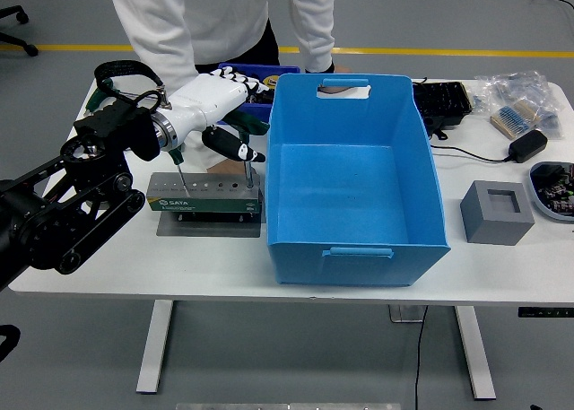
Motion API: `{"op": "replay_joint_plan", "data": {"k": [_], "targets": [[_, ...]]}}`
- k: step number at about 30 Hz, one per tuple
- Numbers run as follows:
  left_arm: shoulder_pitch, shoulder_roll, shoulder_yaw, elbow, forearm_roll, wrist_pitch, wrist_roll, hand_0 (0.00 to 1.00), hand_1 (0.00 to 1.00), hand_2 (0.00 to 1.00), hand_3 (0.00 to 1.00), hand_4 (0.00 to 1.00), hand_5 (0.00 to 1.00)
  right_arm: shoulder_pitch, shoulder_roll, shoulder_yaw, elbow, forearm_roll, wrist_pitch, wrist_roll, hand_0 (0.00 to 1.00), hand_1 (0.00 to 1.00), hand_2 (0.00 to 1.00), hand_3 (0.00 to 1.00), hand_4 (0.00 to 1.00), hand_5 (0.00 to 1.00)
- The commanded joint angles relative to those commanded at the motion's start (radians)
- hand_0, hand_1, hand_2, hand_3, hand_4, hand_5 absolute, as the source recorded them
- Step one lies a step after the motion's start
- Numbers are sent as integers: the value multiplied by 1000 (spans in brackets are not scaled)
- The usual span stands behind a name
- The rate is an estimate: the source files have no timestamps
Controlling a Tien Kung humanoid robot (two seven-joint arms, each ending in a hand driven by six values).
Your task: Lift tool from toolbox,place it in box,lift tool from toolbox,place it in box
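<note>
T-handle hex key (246, 163) is standing upright in the SATA tool holder (204, 195) on the table (108, 275), its shaft vertical, directly under the left hand (218, 105). That hand is reaching in from the left, fingers curling over the green handle; a firm grip cannot be confirmed. Blue box (354, 181) is sitting just right.

A black jointed arm (63, 208) with looping cable is being shown at nine o'clock, ending in a white-shelled left hand (215, 105) with seemingly dark fingertips; a person (224, 15) in white sleeves is being seen at twelve.
</note>
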Motion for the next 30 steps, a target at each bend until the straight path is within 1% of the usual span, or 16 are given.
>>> {"op": "replay_joint_plan", "data": {"k": [1,2,7,8,14,15,20,21,26,27,30], "targets": [[-7,-3,10,10,3,1,2,912,854,801,808,998,486,0,0,0,0,0,0,0,703,706,762,609,842,726],[-13,-5,20,19,6,1,3,868,768,700,730,998,496,1,0,0,0,0,0,0,702,705,762,610,844,728],[-39,-21,59,72,20,18,12,868,768,700,730,998,496,1,-1,1,0,-3,-1,0,702,705,762,610,844,728],[-41,-23,62,80,23,21,14,751,617,560,629,998,548,1,-1,1,0,-4,-1,0,702,705,762,610,844,728],[-60,-32,79,122,47,47,29,751,617,560,629,998,548,-1,-1,3,0,-6,-1,-1,702,705,762,610,844,728],[-63,-33,82,128,50,49,32,614,517,486,575,998,568,-2,0,4,0,-8,-2,-1,702,705,762,611,844,729],[-67,-32,86,153,57,53,47,614,517,486,575,998,568,-4,0,7,1,-12,-2,-3,702,705,762,611,844,729],[-66,-32,87,155,57,52,51,523,443,406,514,998,600,-4,1,9,0,-14,-2,-4,702,705,760,610,845,730],[-61,-31,99,159,32,54,68,523,443,406,514,998,600,-7,1,12,0,-19,-2,-5,702,705,760,610,845,730],[-60,-32,103,160,27,56,71,453,334,304,437,998,645,-7,2,13,0,-21,-2,-6,701,705,762,610,846,730],[-56,-37,111,160,17,69,77,453,334,304,437,998,645,-8,2,14,0,-22,-2,-6,701,705,762,610,846,730]]}}
